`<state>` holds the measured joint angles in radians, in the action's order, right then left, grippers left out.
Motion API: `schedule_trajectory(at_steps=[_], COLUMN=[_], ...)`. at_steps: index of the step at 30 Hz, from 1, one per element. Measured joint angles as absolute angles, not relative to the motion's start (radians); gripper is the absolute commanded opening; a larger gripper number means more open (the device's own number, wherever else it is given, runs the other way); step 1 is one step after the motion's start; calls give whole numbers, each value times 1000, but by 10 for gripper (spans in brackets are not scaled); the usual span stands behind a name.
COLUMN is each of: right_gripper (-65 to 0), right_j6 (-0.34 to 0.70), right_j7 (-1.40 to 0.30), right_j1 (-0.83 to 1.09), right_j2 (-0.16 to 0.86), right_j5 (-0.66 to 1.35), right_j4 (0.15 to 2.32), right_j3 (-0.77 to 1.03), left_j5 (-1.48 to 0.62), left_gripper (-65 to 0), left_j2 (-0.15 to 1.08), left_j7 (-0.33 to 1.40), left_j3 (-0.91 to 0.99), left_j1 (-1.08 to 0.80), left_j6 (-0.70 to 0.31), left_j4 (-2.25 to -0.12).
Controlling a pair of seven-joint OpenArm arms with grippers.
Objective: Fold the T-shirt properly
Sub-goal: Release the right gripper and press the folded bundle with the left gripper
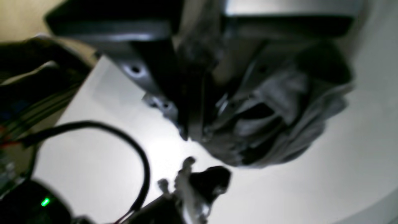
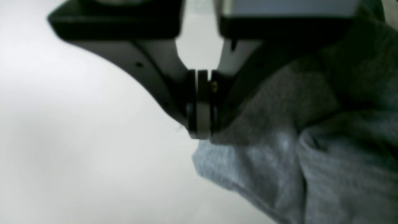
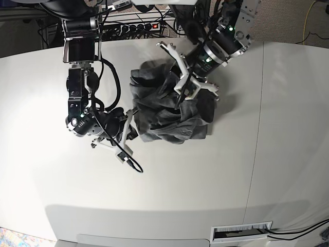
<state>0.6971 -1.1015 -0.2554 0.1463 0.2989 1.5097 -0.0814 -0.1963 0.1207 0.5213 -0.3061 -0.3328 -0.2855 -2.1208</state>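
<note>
The heather-grey T-shirt (image 3: 169, 110) lies crumpled in a heap at the middle of the white table (image 3: 61, 185). My left gripper (image 3: 179, 99) comes in from the back right and is shut on a bunch of cloth on top of the heap. In the left wrist view the fingers (image 1: 186, 130) meet with cloth between them, and the T-shirt (image 1: 279, 124) hangs bunched beside them. My right gripper (image 3: 134, 126) is at the heap's left lower edge. In the right wrist view its fingers (image 2: 200, 124) are closed at the T-shirt's (image 2: 311, 174) edge.
A power strip and cables (image 3: 131, 23) lie behind the table's back edge. A black cable loop (image 1: 136, 149) hangs off the right arm (image 3: 79, 121). A seam (image 3: 259, 128) runs down the table at the right. A slot (image 3: 241, 232) sits at the front right.
</note>
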Motion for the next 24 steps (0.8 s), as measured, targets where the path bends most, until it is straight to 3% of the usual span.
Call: schedule_trajectory(at_steps=[8,14,24], right_gripper=[-650,-650,-650], right_j6=[697,697,697], right_j7=[-1114,-1125,-1140], right_j1=[-244,-236,-230], right_j2=[146,147,147], right_j5=[300,300,301], right_j4=[1509,1509,1509], right_j3=[-81,-81,-81], left_j5=[-176,56,215], left_gripper=[-650,-650,-650], left_j2=[83,88,246], left_j7=[466,473,469], left_j3=[-305,-306,-307], left_j1=[-254,-176,-116], left_j6=[-312,-312,-201], left_j4=[-1935,-1825,-1808])
